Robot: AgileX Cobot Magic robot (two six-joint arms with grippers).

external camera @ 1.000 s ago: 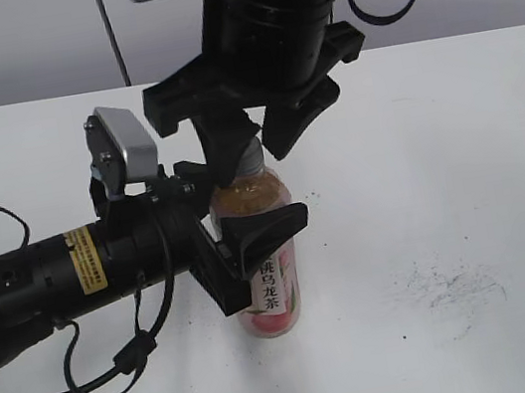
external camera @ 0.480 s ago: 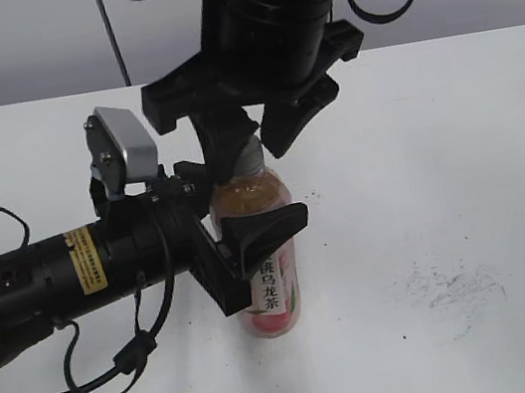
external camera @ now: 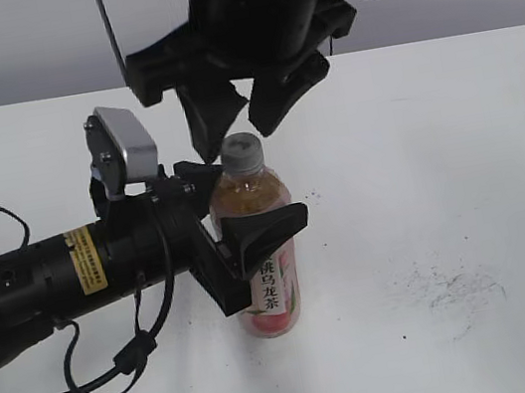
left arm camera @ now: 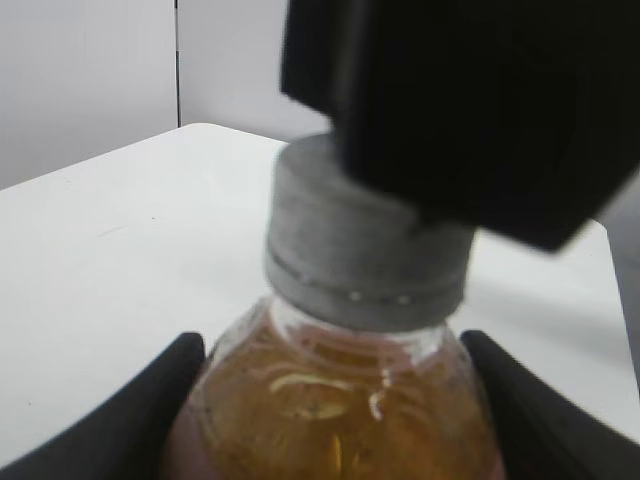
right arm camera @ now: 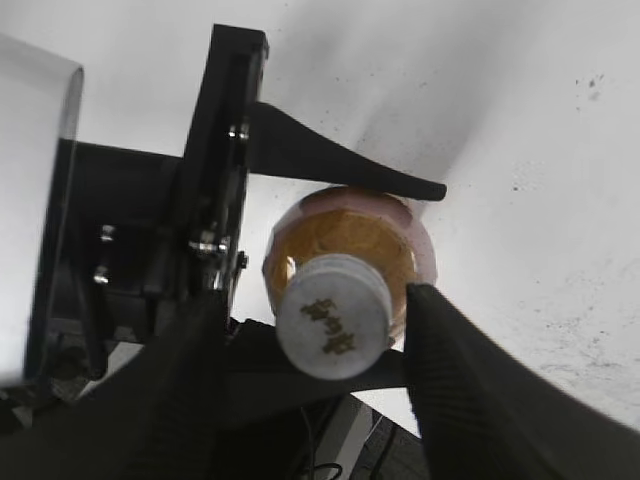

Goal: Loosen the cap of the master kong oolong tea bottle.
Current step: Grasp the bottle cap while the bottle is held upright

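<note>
The master kong oolong tea bottle (external camera: 265, 257) stands upright on the white table, full of amber tea, with a pink label. Its grey-white cap (external camera: 242, 150) sits on the neck and is uncovered. My left gripper (external camera: 250, 244) is shut on the bottle's body from the left. In the left wrist view the cap (left arm camera: 350, 250) and bottle (left arm camera: 330, 400) sit between the left gripper's fingers (left arm camera: 335, 440). My right gripper (external camera: 241, 114) hangs open just above the cap, not touching it. In the right wrist view the cap (right arm camera: 333, 315) lies between the right gripper's spread fingers (right arm camera: 315, 300), above the bottle's shoulder (right arm camera: 350, 230).
The white table (external camera: 460, 173) has dark scuff marks at the right (external camera: 449, 286). The left arm's body and cables (external camera: 55, 282) lie across the table's left side. A grey wall stands behind.
My right gripper was shut on the cap; it has risen off it, its fingers no wider apart than before, so the cap now shows. The left gripper and bottle have not moved.
</note>
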